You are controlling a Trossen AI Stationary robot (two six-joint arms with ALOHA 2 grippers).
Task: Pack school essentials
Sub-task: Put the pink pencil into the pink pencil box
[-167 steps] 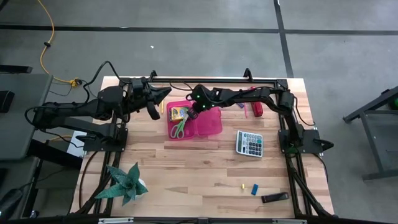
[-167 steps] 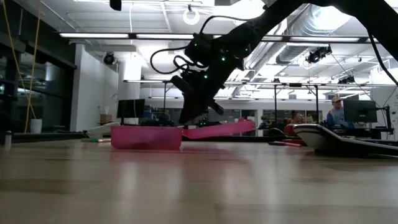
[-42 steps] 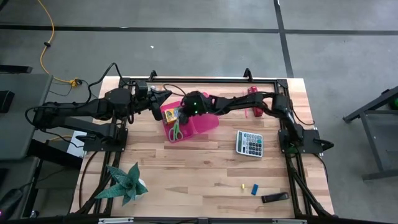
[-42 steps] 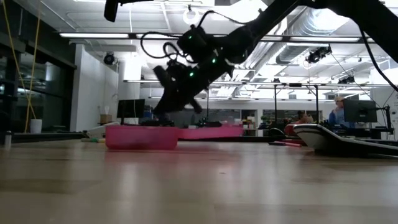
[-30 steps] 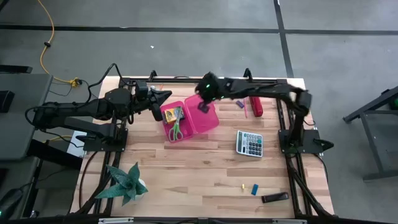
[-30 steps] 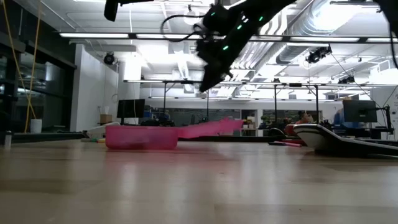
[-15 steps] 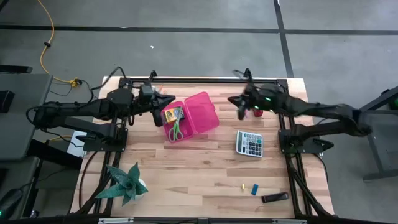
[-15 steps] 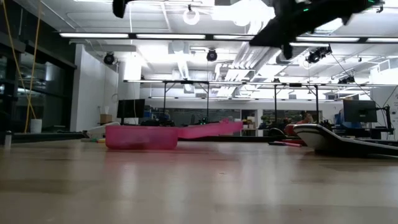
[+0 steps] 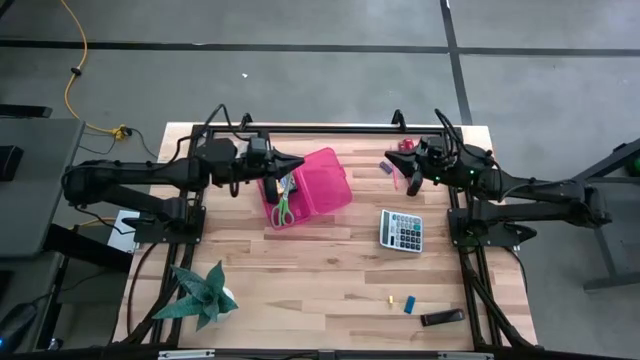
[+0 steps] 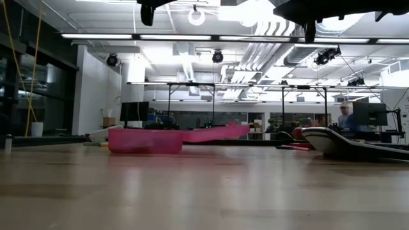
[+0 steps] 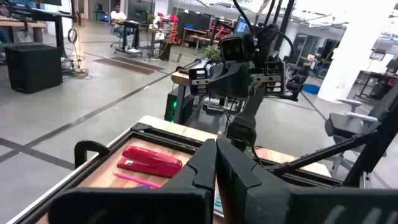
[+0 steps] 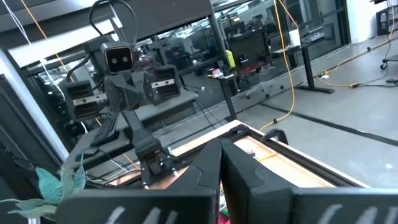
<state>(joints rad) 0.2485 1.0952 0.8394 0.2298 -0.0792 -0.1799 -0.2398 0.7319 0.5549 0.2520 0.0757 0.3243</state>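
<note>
The open pink box [image 9: 318,190] rests flat on the table at the far middle, its lid [image 9: 335,185] folded out to the right. Inside lie the yellow-and-green crayon box [image 9: 285,184] and the green-handled scissors [image 9: 285,211]. Tiny yellow [image 9: 388,298] and blue [image 9: 408,304] pieces lie near the table's near edge. My left gripper [image 9: 298,163] hangs shut, high above the box's far left part; its own view shows the fingers [image 11: 215,168] together. My right gripper [image 9: 390,166] is shut [image 12: 221,165], raised over the far right, by the red stapler [image 9: 413,179].
The grey calculator [image 9: 402,230] lies right of the box. The red stapler [image 11: 152,163] and a thin pink pencil [image 11: 137,180] lie at the far right. A black object [image 9: 441,318] sits near the near right corner, and a green plant [image 9: 200,293] at the near left.
My right gripper has swung up and away from above the box lid toward the table's right, ending over the stapler at the far right. My left gripper has moved right, from beside the box to above its far left part. The box has shifted slightly left and turned counter-clockwise.
</note>
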